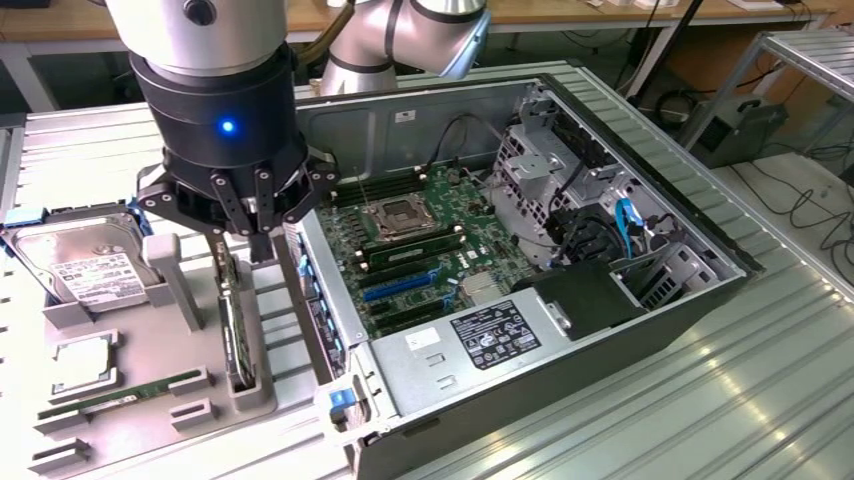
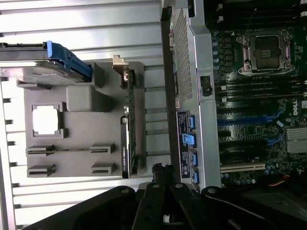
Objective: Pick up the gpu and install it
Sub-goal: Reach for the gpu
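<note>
The hard drive (image 1: pixel 80 268) lies at the far corner of the gray tray (image 1: pixel 147 345), on the exterior view's left. A square chip (image 1: pixel 83 362) and a thin green stick (image 1: pixel 118 396) lie nearer its front edge. The gpu (image 1: pixel 238 335) stands on its thin side in a slot along the tray edge beside the computer case (image 1: pixel 641 335). The gripper (image 1: pixel 254 250) hangs above that slot, fingers pressed together, holding nothing. In the exterior view it covers the gpu's far end. The wrist view shows the silver bracket (image 2: pixel 120 62) there, but cuts part of the case off
</note>
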